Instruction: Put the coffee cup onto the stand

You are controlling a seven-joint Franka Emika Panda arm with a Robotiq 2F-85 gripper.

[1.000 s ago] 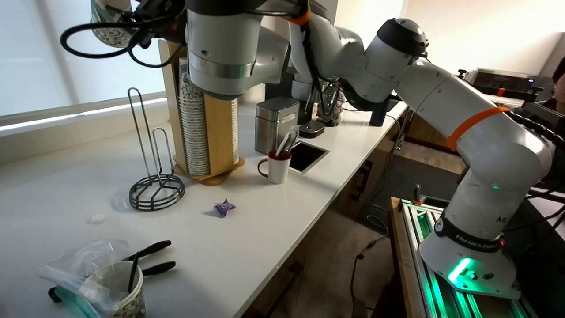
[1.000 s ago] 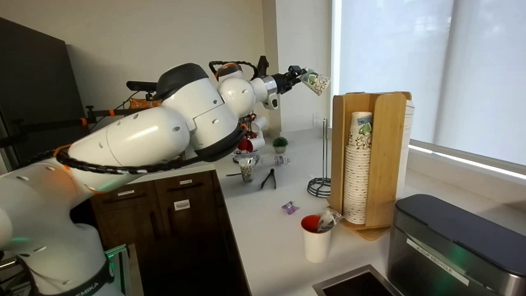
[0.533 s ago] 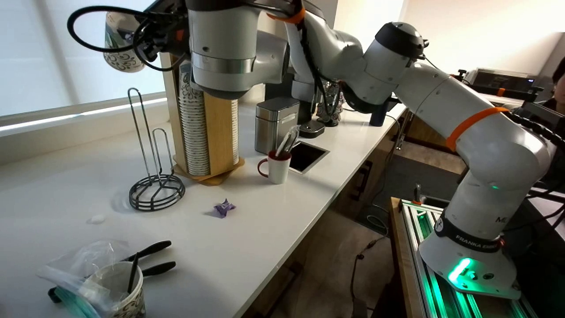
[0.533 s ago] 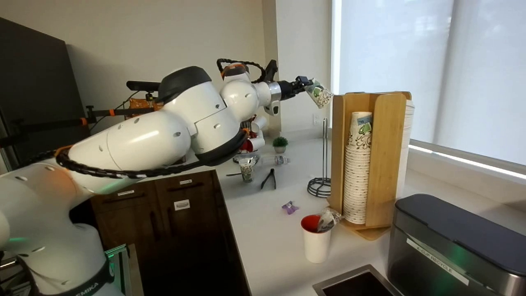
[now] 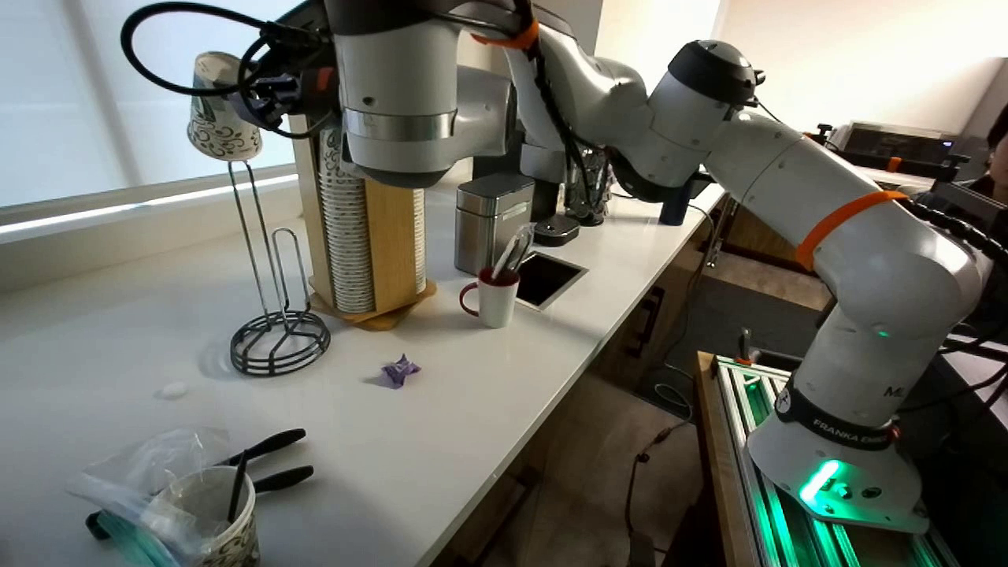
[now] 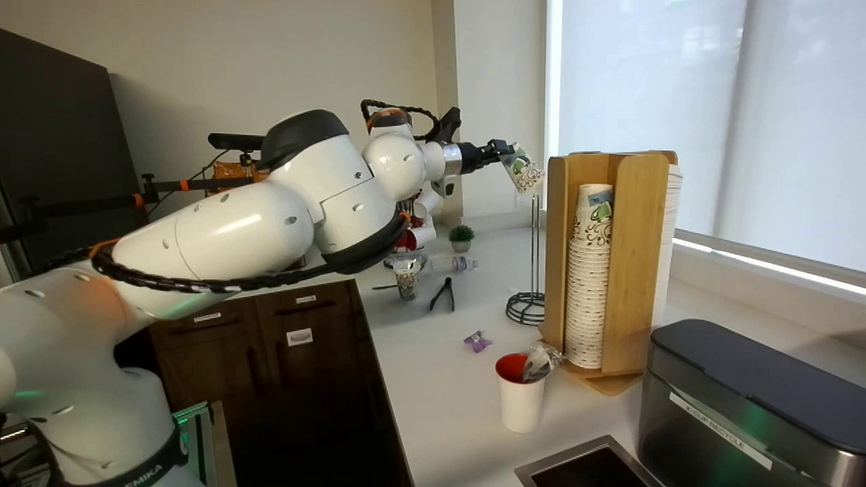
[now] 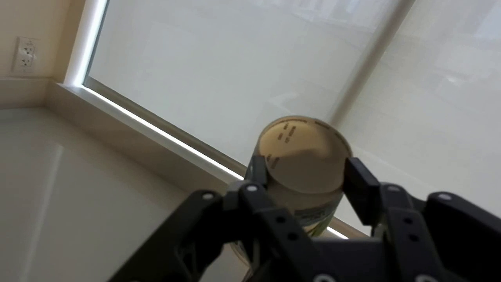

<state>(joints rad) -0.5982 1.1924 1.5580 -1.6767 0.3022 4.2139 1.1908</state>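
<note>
Ok, lining-up step imo: fingers (image 7: 362, 190) partway open w/ cup (image 7: 307, 156) pinched between, tilted, wide end down. Stand (image 5: 284, 317) is below 'em; next prob needs cup levelled, centred over it, then lowered.

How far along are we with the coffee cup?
Done: the coffee cup is gripped and in the air.
In hand: the gripper holds it bottom-up and tilted, near the top of the stand in both exterior views; whether they touch, I can't tell.
Left: likely straightening it, lowering it onto the stand and letting go.
</note>
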